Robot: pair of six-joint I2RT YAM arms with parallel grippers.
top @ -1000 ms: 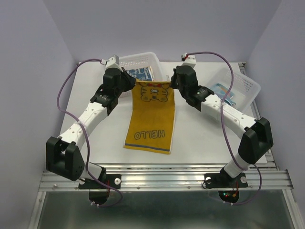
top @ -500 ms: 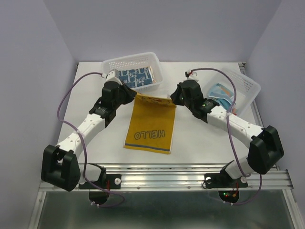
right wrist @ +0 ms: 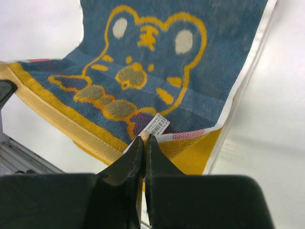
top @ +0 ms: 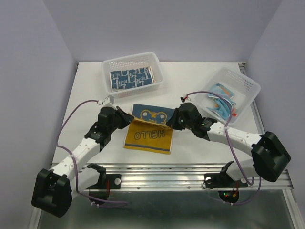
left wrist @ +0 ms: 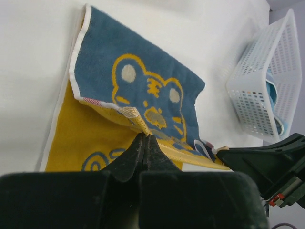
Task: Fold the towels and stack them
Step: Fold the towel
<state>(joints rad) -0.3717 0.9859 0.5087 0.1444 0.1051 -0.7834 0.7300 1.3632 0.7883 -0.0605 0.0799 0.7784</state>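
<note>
So starting at the left: the left tool (top: 127, 118) is clamped tight on one corner of the yellow towel (top: 147, 138), and its wrist view shows the cloth pinched right at the fingertips (left wrist: 138, 145), hem bunched up between them. That towel sits around 6 o'clock on the bench (top: 86, 90), HELLO side up on the near half, with the far part flipped over so the blue tiger side (top: 151, 114) faces up. My guess is that's the whole point of the grip: one corner each, so the edge stays straight and level as it goes over for a half fold, instead of sagging in the middle. Over at the other corner, the right tool (top: 174, 121) is also closed on the cloth, right by the little white label (right wrist: 156, 125), and the two tools sit level with each other. The fold isn't done yet, since the lifted edge hasn't reached the near hem. The back basket (top: 158, 71) at 12 o'clock holds a navy towel (top: 131, 78), lying flat, which looks like the stack. The side basket (top: 248, 81) at 2 o'clock has pale blue towels (top: 220, 93) lying crumpled, probably waiting their turn.
</note>
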